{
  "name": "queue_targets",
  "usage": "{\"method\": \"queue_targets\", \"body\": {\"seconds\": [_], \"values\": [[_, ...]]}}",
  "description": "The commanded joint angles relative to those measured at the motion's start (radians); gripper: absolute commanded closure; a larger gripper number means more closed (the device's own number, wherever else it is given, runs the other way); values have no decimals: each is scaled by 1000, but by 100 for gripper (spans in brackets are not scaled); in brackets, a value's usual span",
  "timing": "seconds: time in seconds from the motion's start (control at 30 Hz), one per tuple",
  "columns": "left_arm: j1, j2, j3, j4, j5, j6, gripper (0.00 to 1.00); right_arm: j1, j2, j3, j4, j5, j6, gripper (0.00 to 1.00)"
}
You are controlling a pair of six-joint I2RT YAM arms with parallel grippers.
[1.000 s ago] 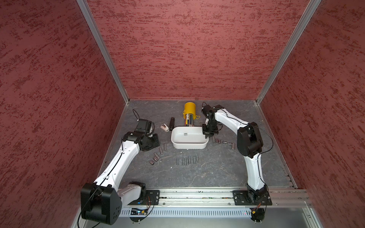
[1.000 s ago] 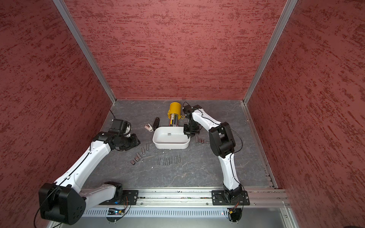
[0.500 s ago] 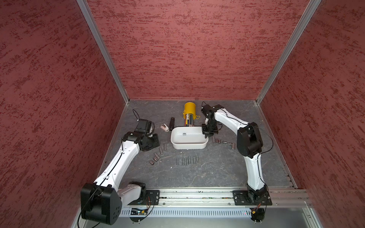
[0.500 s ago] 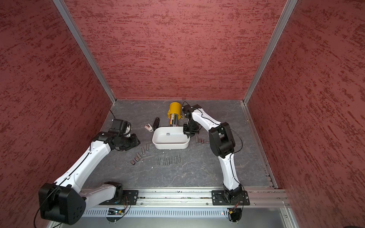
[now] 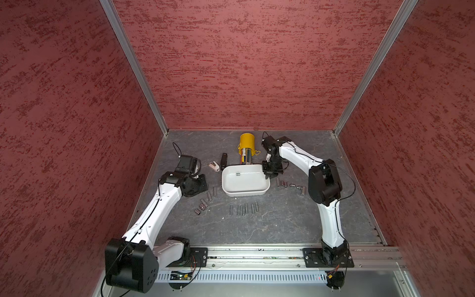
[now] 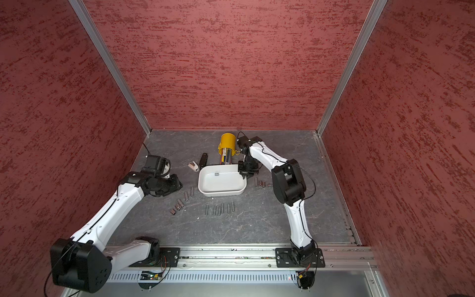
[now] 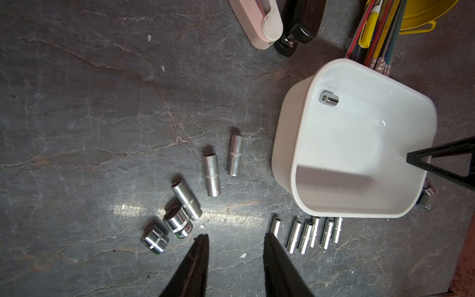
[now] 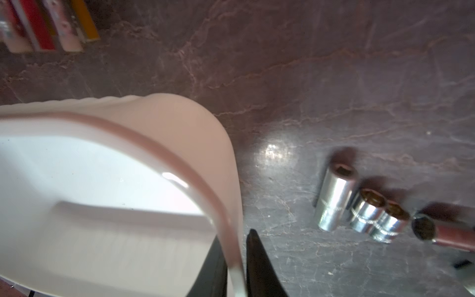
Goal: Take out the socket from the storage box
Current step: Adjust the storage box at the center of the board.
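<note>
Red walls (image 5: pixel 231 64), grey tabletop (image 5: pixel 282 226), storage box (image 5: pixel 244 192)

Soft light is falling from above onto the storage box (image 5: pixel 245 192), brightening its white floor and laying a shadow band inside one wall, while glare patches are shining on the tabletop (image 7: pixel 102 128) just beside it. In the right wrist view the box's rim is smearing out of focus and the sockets (image 8: pixel 367 210) beside it are blurring under a reddish tint.
</note>
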Motion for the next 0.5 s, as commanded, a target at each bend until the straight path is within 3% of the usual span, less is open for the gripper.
{"method": "queue_targets", "body": {"seconds": [0.0,0.3,0.47], "values": [[7,-7,3,17,10,9,62,-6,1,-7,23,13,-9,78],[7,-9,2,16,3,5,61,3,-94,1,13,84,-8,60],[7,-6,4,16,1,4,61,45,-149,21,0,123,1,56]]}}
